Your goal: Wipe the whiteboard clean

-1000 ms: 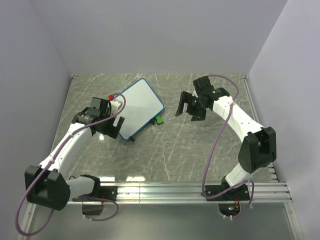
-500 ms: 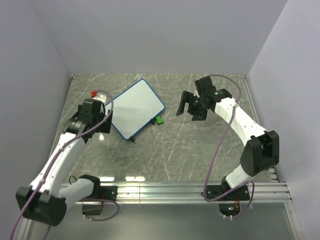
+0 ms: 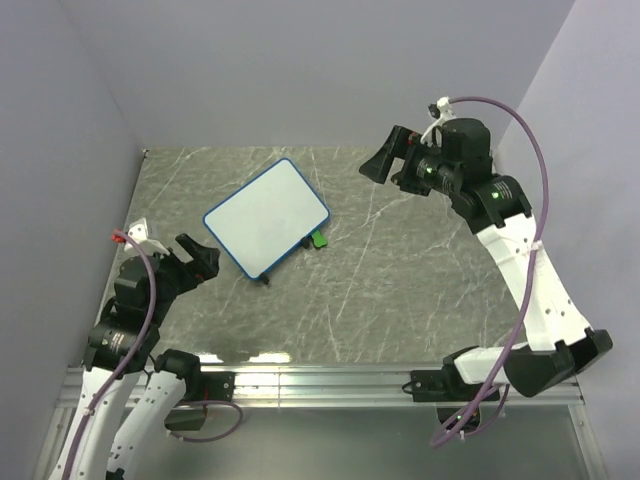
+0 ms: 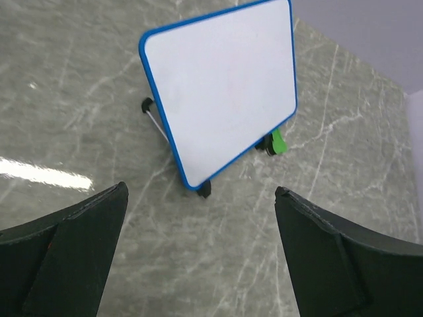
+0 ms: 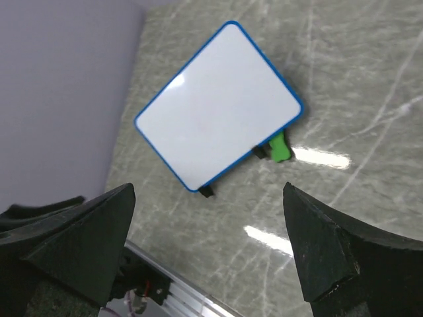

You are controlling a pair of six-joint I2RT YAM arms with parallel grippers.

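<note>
The table (image 3: 400, 290) has a grey, stone-patterned top veined with pale streaks. Left of its middle rests the whiteboard (image 3: 266, 219), white with a thin blue frame and turned at an angle. A small green eraser (image 3: 318, 239) sits just beside its near right edge.

The top view looks steeply down from behind the arm bases (image 3: 190, 375) and takes in the whole table (image 3: 400, 290). The left wrist view looks obliquely from close by, the right wrist view from higher. All three share the whiteboard (image 3: 266, 218).
</note>
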